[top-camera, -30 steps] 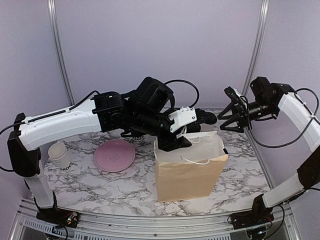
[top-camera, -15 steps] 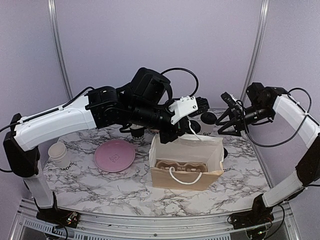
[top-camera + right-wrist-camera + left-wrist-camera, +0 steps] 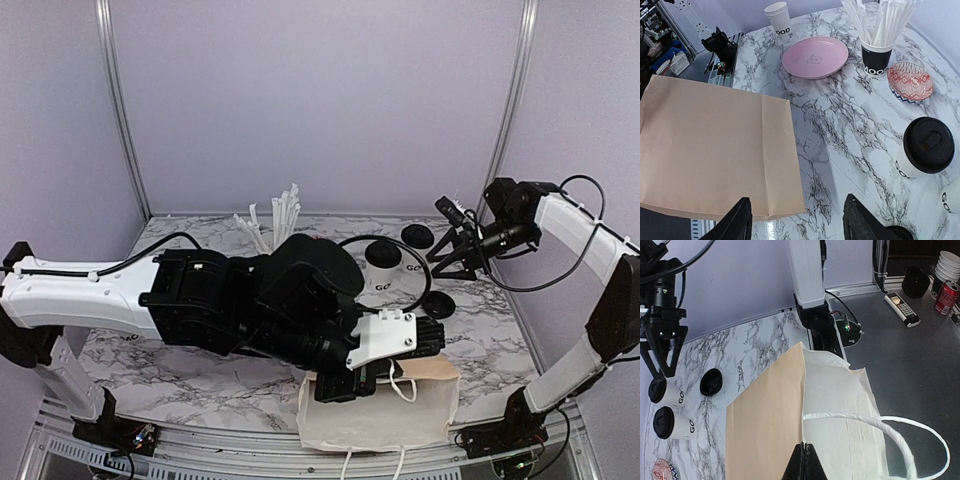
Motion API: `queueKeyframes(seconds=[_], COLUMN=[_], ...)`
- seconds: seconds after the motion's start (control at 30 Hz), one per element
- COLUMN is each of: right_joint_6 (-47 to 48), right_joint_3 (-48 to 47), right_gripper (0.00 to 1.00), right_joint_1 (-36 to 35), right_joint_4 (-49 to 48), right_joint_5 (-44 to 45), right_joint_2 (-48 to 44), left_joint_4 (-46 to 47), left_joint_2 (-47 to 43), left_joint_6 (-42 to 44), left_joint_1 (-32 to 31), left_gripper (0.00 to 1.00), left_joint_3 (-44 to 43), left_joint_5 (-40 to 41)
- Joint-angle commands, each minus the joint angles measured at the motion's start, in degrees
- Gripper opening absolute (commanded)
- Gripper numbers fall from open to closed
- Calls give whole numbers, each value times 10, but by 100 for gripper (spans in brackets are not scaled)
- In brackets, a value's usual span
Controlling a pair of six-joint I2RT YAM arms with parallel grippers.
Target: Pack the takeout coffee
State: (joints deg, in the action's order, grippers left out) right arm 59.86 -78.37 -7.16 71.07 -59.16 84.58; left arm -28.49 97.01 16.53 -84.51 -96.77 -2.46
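Pinching the rim of the paper bag [image 3: 765, 430], the left gripper [image 3: 802, 462] has its jaws pressed fully together on the paper, and the bag lies flat on its side. The takeout coffee [image 3: 383, 265] stands upright with its lid on, beyond the bag's far side and apart from it. The right gripper [image 3: 452, 262] hangs beyond the bag's right end, jaws spread wide, holding nothing.

Left gripper [image 3: 802, 450]: the closed tips meet on the flat brown paper bag [image 3: 765, 430]; whether paper is caught between them cannot be told. Below the tips, bag and white twisted-paper handle [image 3: 880, 420] run off the frame. Right of the right gripper [image 3: 797, 199], a white paper cup [image 3: 952, 197] is cut by the edge; only "GO" shows.
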Motion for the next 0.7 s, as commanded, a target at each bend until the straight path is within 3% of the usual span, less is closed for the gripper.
queueKeyframes(seconds=[0.0,0.17,0.3,0.47,0.67], right_joint_6=[11,10,-23,-128,-211], right_joint_3=[3,3,5,26,25], right_gripper=[60,60,58,57,61], right_joint_1=[5,5,5,6,5], right_joint_4=[-3,-3,-26,-129,-244], right_joint_5=[-16,-15,14,125,287], right_joint_2=[3,6,1,-21,-17], left_joint_4=[12,12,11,0,-59], left_joint_2=[-23,-20,-18,-24,-11], left_joint_6=[-17,-19,-13,-5,-31], left_joint_1=[-27,-31,-29,6,97], left_gripper=[0,0,0,0,0], left_joint_3=[17,15,-1,-29,-73], left_joint_5=[41,57,121,176,134])
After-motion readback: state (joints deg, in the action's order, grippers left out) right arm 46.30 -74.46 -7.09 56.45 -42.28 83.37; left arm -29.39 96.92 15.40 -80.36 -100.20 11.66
